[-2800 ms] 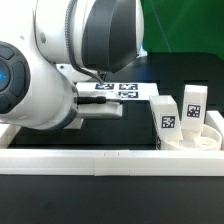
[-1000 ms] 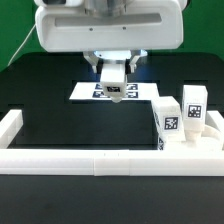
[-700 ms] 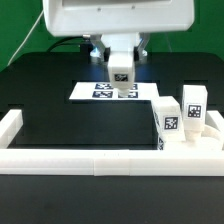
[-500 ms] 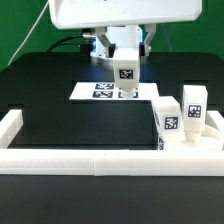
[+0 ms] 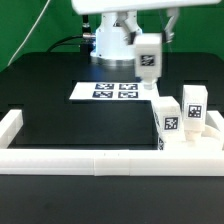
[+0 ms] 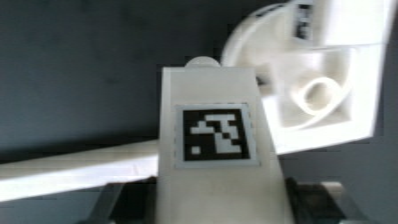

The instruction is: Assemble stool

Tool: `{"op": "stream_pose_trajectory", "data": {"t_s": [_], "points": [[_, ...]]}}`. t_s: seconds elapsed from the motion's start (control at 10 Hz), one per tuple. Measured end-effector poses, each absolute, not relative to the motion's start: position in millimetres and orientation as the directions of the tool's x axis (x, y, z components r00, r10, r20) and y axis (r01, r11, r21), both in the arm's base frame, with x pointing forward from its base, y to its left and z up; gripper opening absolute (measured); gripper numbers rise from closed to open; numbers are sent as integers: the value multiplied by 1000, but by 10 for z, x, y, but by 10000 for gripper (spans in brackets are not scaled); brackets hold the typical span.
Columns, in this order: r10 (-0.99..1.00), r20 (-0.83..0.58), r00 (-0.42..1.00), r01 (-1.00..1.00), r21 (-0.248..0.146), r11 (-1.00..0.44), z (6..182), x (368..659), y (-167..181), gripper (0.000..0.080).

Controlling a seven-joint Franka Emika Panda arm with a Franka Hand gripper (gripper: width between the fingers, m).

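My gripper (image 5: 148, 45) is shut on a white stool leg (image 5: 148, 56) with a black-and-white tag and holds it in the air, above and to the exterior view's left of the seat. In the wrist view the leg (image 6: 221, 140) fills the middle, clamped between the dark fingers (image 6: 128, 200). The round white seat (image 5: 190, 140) lies at the exterior view's right against the rail. Two tagged legs (image 5: 167, 118) (image 5: 193, 104) stand upright on it. The seat also shows in the wrist view (image 6: 306, 75), with a socket hole visible.
The marker board (image 5: 115, 91) lies flat on the black table behind the middle. A long white border rail (image 5: 90, 162) runs along the front, with short side pieces at the exterior view's left (image 5: 12, 125) and right. The robot base stands at the back.
The arm has lifted the leg off the table near the marker board and carried it up and toward the exterior view's right, closer to the seat.
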State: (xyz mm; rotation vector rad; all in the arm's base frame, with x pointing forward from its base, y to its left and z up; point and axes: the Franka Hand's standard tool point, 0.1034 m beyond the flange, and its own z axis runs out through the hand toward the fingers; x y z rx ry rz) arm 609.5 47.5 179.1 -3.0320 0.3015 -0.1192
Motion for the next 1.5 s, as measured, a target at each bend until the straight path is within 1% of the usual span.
{"op": "stream_pose_trajectory", "data": {"t_s": [0.1,0.3,0.5,0.6,0.7,0.8,1.1,1.2,1.3,1.5], "points": [[-191,72,979,-183,-104,-978,1784,6141,613,338],[-192,70,979,-184,-102,-978,1768,6135,564,338],[-187,70,980,-179,-102,-978,1767,6135,596,338],[-173,84,981,-164,-108,-981,1783,6185,729,338],[-153,113,982,-140,-115,-984,1739,6269,876,338],[-136,148,980,-120,-115,-986,1655,6331,910,338],[-142,178,974,-122,-118,-985,1664,6346,894,338],[-145,277,950,-114,-126,-985,1666,6410,927,338],[-134,297,945,-101,-125,-987,1582,6361,999,338],[-110,290,951,-79,-115,-990,1460,6379,1058,338]]}}
